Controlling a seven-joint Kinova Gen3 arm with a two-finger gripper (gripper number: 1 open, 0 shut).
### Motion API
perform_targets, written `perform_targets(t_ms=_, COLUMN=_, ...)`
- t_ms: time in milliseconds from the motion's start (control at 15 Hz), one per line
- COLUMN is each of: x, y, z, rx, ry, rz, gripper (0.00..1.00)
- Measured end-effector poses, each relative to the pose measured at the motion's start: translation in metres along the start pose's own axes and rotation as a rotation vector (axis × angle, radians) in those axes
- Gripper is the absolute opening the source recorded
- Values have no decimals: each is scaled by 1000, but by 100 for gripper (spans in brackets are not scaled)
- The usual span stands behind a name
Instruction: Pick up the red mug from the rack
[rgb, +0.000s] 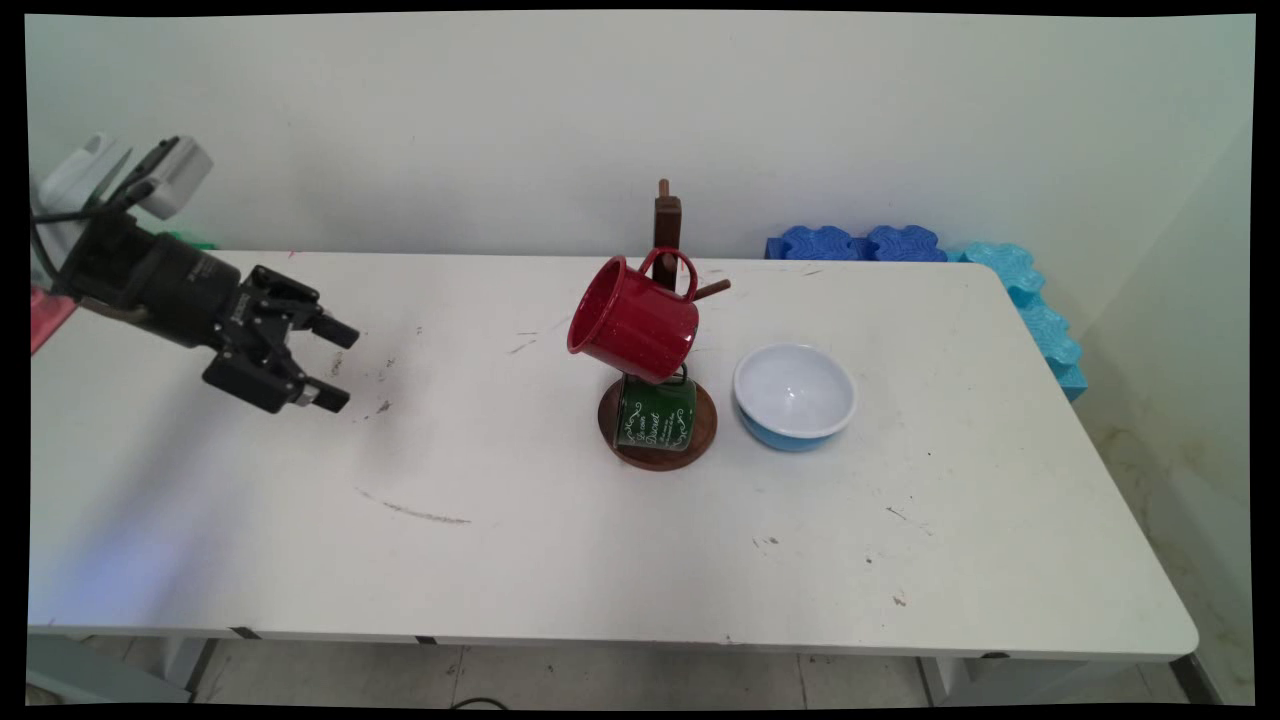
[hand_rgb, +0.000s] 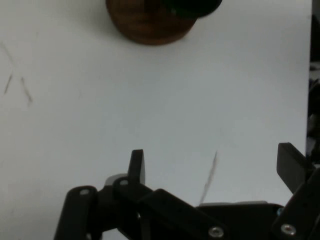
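Black and empty, the gripper (rgb: 338, 362) hangs over the left part of the white table (rgb: 560, 540) with its fingers (hand_rgb: 136, 165) spread wide, pinching nothing. Well apart from it, out beyond the fingertips, stands a brown wooden mug stand (rgb: 664, 225) on a round base (hand_rgb: 150, 25). A red mug (rgb: 633, 320) hangs tilted from one peg by its handle, and a green mug (rgb: 655, 413) with white lettering sits below it over the base. Just past the stand rests a blue bowl (rgb: 795, 395), white inside. Farther still, blue foam blocks (rgb: 1020, 290) line the table's far corner
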Motion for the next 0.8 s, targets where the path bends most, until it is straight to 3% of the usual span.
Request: perform_targets(t_ms=800, x=73, y=38, z=18, rx=-44, ry=144, rz=-35, gripper=100)
